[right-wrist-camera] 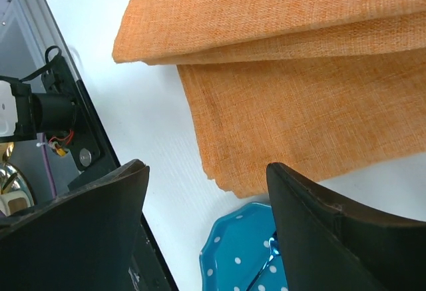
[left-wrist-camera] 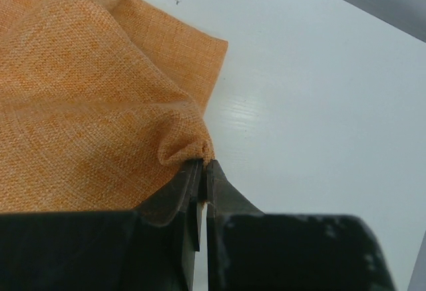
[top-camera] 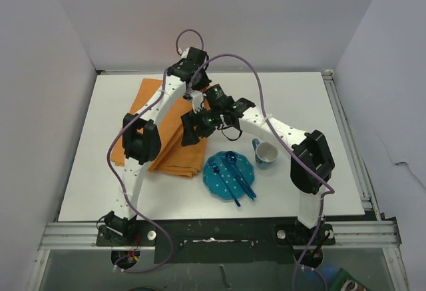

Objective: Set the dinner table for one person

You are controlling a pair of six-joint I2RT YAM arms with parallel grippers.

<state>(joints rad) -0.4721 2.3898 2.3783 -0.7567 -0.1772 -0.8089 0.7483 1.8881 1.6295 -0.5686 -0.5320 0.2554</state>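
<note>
beneath left end effector (left-wrist-camera: 203,168): dinner table (left-wrist-camera: 319,104); cloth (left-wrist-camera: 86,104) corner pinched

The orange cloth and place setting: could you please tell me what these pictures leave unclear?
Top external: the left arm covers part of the orange cloth.
Top external: the cutlery on the blue plate is too small to tell apart.
Right wrist: the blue plate is cut off by the bottom edge and the right gripper's finger.
</note>
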